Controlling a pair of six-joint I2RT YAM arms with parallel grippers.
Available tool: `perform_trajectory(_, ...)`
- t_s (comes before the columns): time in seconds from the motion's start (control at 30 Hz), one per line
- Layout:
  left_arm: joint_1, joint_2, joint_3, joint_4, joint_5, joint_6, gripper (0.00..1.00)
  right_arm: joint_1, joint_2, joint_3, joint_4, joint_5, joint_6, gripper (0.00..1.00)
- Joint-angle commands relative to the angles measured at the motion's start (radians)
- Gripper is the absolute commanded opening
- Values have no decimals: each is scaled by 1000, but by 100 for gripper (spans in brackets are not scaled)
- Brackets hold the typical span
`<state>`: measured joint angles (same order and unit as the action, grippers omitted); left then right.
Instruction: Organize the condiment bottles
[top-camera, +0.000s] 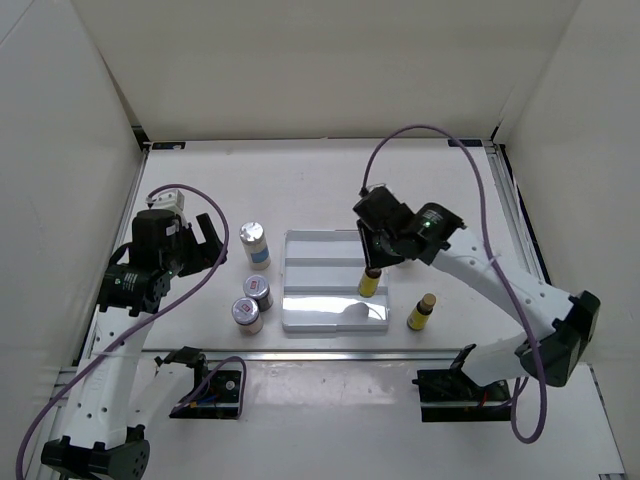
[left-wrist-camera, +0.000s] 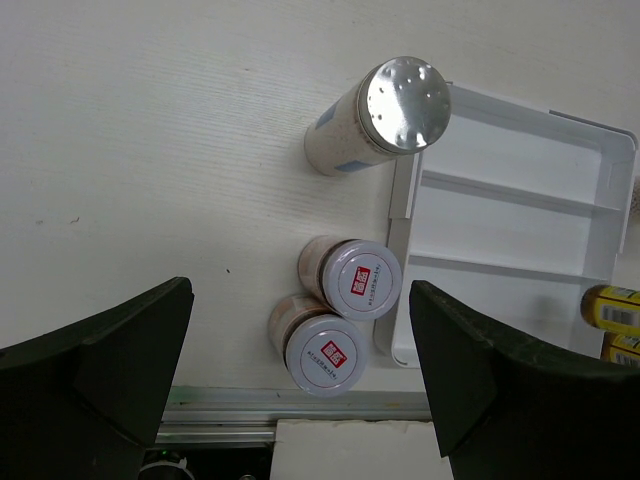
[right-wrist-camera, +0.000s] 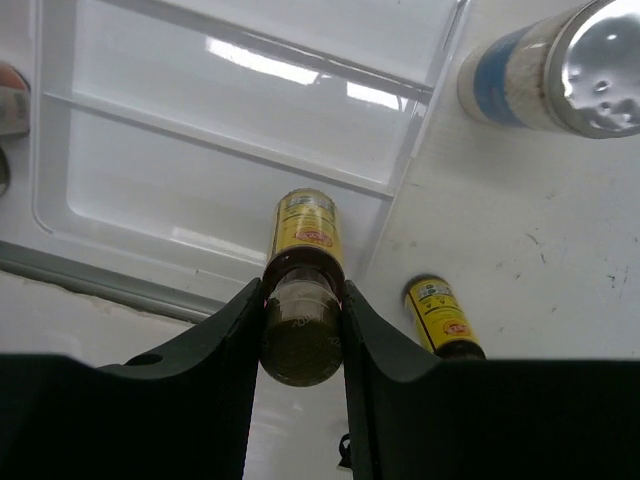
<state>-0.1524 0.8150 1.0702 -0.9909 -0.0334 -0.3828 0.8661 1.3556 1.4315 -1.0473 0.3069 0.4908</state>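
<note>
My right gripper (top-camera: 372, 266) is shut on the dark cap of a yellow bottle (top-camera: 369, 284), held upright over the right front part of the white stepped tray (top-camera: 320, 262); in the right wrist view the fingers (right-wrist-camera: 225, 350) clamp the cap (right-wrist-camera: 300, 340). A second yellow bottle (top-camera: 421, 312) stands right of the tray. A blue-labelled shaker (top-camera: 254, 243) and two red-labelled jars (top-camera: 257, 292) (top-camera: 246, 314) stand left of the tray. Another blue-labelled shaker (right-wrist-camera: 560, 70) shows only in the right wrist view. My left gripper (top-camera: 205, 250) is open and empty above the jars (left-wrist-camera: 362, 280) (left-wrist-camera: 325, 352).
The table's metal front rail (top-camera: 330, 352) runs just in front of the tray and the jars. White walls enclose the table on three sides. The right arm's purple cable (top-camera: 440, 135) loops over the back right.
</note>
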Motion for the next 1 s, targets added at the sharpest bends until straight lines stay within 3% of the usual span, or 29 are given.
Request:
perform_trajectory(0.0,5,-7,-4,1,15,2,100,44,10,-41,42,81,49,0)
perform_trajectory(0.23,5,-7,-4,1,15,2,100,54,19,-177,133,66,71,0)
perform_trajectory(0.4,5,-7,-4,1,15,2,100,65,19,-241,167,55,89,9)
perform_trajectory(0.47,5,-16,-4,1,15,2,100,76,10,-241,167,64,89,27)
perform_trajectory(0.5,5,-16,-4,1,15,2,100,76,10,-241,167,73,89,43)
perform_trajectory(0.53,5,-16,-4,1,15,2,100,89,-2,-232,158,86,80,74)
perform_trajectory(0.6,5,-16,-4,1,15,2,100,108,-13,-206,103,148,100,97)
perform_trajectory(0.77,5,-16,-4,1,15,2,100,131,-79,-83,-75,260,146,100)
perform_trajectory(0.97,5,-16,-4,1,15,2,100,131,-356,-115,-227,412,365,100)
